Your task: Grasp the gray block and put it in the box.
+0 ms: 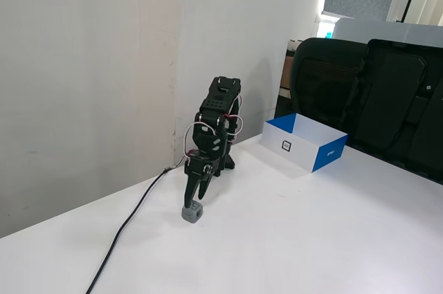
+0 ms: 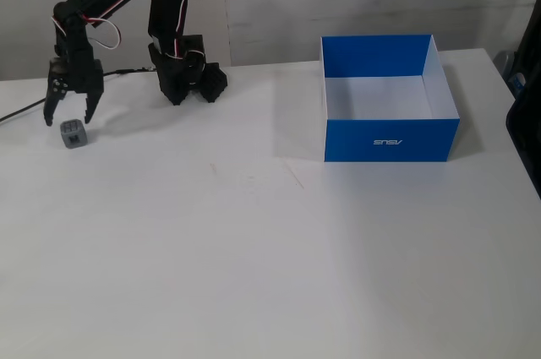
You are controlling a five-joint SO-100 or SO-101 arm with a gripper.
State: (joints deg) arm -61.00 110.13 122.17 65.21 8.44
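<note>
The gray block (image 1: 194,212) (image 2: 73,133), a small cube with dark holes, rests on the white table. My gripper (image 1: 195,199) (image 2: 69,117) points down right above it. Its jaws are open, with the tips spread to either side just above the block's top, not closed on it. The box (image 1: 304,143) (image 2: 389,97) has blue and white sides, a white inside and a small square label. It stands far from the block, at the right in both fixed views, and looks empty.
The arm's black base (image 2: 182,76) stands near the wall. A black cable (image 1: 128,228) runs from it across the table. Black chairs (image 1: 367,93) stand behind the box. The table's right edge (image 2: 520,114) is close to the box.
</note>
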